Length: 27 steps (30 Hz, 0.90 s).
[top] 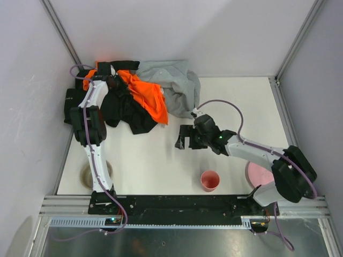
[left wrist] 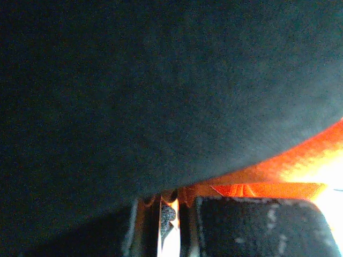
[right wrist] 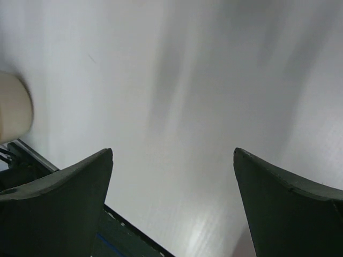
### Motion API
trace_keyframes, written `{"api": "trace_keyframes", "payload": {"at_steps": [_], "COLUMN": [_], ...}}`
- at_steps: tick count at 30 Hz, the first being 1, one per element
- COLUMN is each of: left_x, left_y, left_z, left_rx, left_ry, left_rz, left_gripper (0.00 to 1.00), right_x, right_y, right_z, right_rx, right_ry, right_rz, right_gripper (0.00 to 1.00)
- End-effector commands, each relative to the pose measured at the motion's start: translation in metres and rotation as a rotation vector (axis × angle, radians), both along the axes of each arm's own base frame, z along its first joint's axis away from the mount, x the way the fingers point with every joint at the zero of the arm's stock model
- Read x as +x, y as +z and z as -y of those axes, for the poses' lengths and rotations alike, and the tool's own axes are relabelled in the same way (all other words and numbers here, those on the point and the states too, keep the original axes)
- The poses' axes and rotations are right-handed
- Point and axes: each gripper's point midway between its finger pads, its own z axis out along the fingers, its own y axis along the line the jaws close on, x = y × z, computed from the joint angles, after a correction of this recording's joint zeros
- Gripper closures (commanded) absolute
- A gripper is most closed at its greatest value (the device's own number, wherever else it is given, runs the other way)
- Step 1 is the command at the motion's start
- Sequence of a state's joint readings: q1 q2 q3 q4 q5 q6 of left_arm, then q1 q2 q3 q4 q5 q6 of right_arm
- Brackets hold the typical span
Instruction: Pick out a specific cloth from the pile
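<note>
The pile (top: 144,93) lies at the back left: an orange garment (top: 149,97), a grey garment (top: 178,83) and a large black garment (top: 126,113). My left gripper (top: 107,72) is down in the back of the pile. In the left wrist view black fabric (left wrist: 161,91) fills almost the whole frame, with orange fabric (left wrist: 300,171) at the right. The left gripper (left wrist: 169,209) has only a thin slit between its jaws, with a scrap of dark fabric in it. I cannot tell whether that is the small cloth. My right gripper (top: 181,138) (right wrist: 172,155) is open and empty over bare table.
A pink cup (top: 209,180) stands near the front edge. A pink plate (top: 256,174) is partly under the right arm. A beige bowl (top: 86,176) (right wrist: 13,112) sits at the front left by the left arm. More black fabric (top: 69,107) lies against the left wall.
</note>
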State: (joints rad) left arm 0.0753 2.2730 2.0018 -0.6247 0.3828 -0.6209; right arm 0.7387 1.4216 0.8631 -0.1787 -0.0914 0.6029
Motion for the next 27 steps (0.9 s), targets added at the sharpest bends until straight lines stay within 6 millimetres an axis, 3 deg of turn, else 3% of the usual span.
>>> {"api": "trace_keyframes", "payload": {"at_steps": [1,8,16,21,27], "left_x": [-0.046,-0.059,-0.056,-0.057,-0.058], "left_y": [-0.079,-0.062,-0.062,-0.062,-0.066], "left_z": [-0.045,-0.04,-0.032,-0.029,-0.027], "left_rx": [0.134,0.11,0.064,0.054,0.041], "left_ry": [0.061,0.04,0.021,0.011,-0.001], "left_rz": [-0.261,-0.247,-0.244,-0.244,-0.251], "left_gripper": [0.99,0.97,0.96,0.96,0.95], "right_x": [0.019,0.027,0.042,0.06,0.076], "right_y": [0.021,0.025,-0.004,-0.004,-0.031], "right_z": [-0.042,-0.099,-0.157,-0.2,-0.231], "right_rx": [0.052,0.107,0.123,0.112,0.008], "right_ry": [0.006,0.029,0.018,0.034,0.025], "right_rz": [0.051,0.023,-0.049,-0.024,-0.061], "right_gripper": [0.01,0.01,0.01,0.03,0.04]}}
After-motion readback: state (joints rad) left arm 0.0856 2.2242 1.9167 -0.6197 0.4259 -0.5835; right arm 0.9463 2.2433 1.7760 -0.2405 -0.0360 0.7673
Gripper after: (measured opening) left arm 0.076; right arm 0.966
